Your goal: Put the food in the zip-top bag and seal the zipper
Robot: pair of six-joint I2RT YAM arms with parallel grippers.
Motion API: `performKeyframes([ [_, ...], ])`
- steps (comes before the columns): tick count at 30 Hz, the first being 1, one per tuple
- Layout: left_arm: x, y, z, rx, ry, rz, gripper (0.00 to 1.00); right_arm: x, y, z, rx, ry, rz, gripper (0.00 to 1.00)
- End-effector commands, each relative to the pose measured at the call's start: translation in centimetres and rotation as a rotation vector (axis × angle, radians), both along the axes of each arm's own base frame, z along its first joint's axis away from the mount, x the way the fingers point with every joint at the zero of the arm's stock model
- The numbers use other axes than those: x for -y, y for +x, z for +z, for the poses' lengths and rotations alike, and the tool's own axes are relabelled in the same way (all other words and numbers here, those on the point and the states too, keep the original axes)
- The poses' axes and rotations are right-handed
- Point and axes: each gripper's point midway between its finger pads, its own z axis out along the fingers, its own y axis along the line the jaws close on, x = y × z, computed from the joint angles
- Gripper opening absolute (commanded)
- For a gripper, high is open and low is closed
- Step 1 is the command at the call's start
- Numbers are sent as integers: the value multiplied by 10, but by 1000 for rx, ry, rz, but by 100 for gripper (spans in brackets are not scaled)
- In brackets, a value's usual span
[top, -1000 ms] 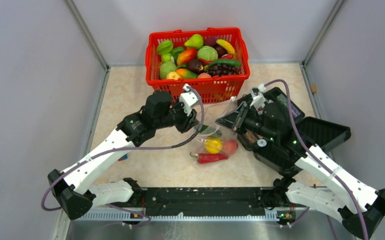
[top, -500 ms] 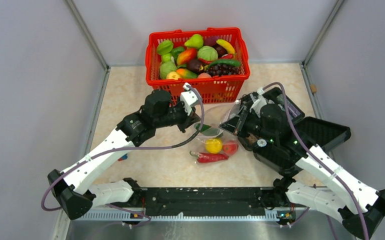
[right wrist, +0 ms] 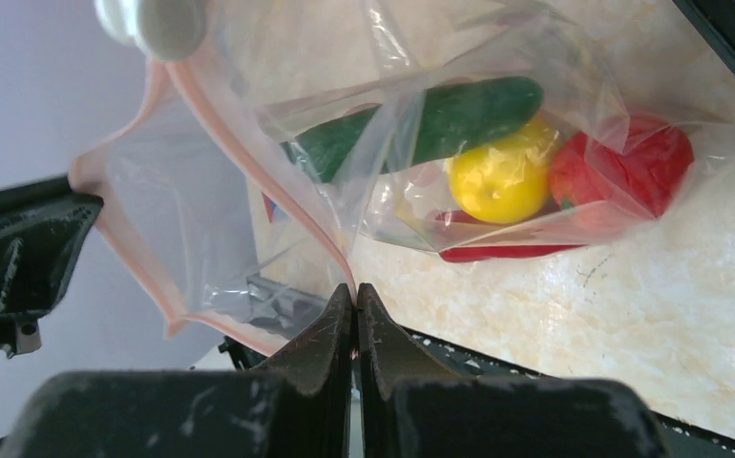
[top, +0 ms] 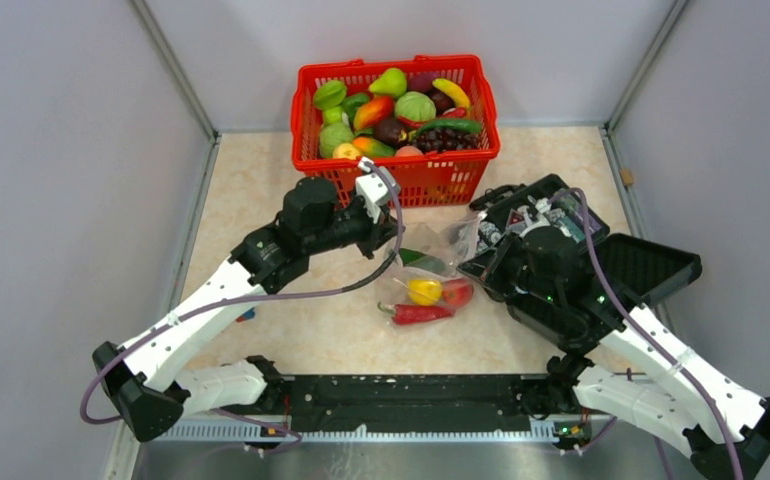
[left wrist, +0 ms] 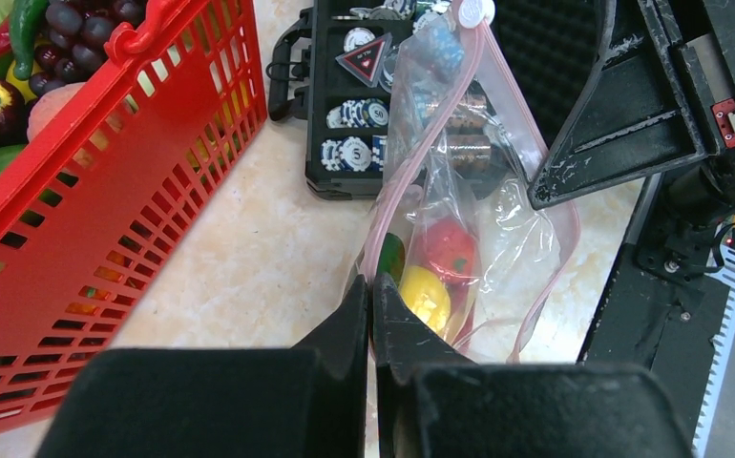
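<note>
a: what's the left hand (left wrist: 371,282) doing?
b: clenched tight. it's pinching the zipper (left wrist: 423,143) of the bag (left wrist: 502,224) right at its tips.
a: and the right hand (right wrist: 355,291)?
b: same, clenched on the pink strip. the bag gapes just beyond its tips, and a white knob (right wrist: 154,24) sits at the far end of the strip.
a: so the mouth isn't sealed?
b: no, the two lips stand apart between the hands.
a: where's the food?
b: inside the bag, past the right hand's tips. the cucumber (right wrist: 459,110) is farthest, the lemon (right wrist: 502,176) touches the tomato (right wrist: 631,167), and the chili (right wrist: 497,252) lies nearest, low against the tabletop (top: 311,330).
a: is the whole bag lifted?
b: the mouth end is held up between the two hands, the loaded end rests on the tabletop.
a: anything else close by?
b: a red basket (left wrist: 106,239) full of fruit just behind the left hand, and an open black case (top: 646,265) beyond the bag from that hand, with the right arm over it
</note>
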Motion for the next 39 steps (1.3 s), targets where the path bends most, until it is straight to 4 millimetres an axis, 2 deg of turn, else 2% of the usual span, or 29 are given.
performKeyframes([
  [1,3,0,40,81,-100,-3,25,-1,-2,28,63,16,31,0],
  [2,3,-2,44,87,-108,-12,39,-2,-2,30,71,28,30,0],
  [4,3,-6,50,99,-117,-28,52,-3,-1,33,81,48,27,0],
  [5,2,-8,53,107,-122,-30,62,-4,-1,34,85,56,29,0],
  [8,-6,-7,64,143,-134,3,78,-7,-1,35,91,74,36,0],
  [12,-22,6,72,204,-133,109,98,-11,-4,33,87,77,67,0],
  [17,-44,47,69,251,-50,264,99,-8,-2,30,95,64,55,0],
  [23,-77,112,81,226,-123,329,99,-8,-1,31,109,64,58,0],
  [25,-89,140,84,232,-118,360,99,-8,-1,31,113,63,57,0],
  [31,-111,205,52,130,-131,274,99,-7,-1,33,124,57,60,0],
  [34,-123,221,33,72,-154,216,99,-7,-1,35,129,61,60,0],
  [39,-135,214,2,-29,-135,101,99,-6,-2,34,130,61,61,0],
])
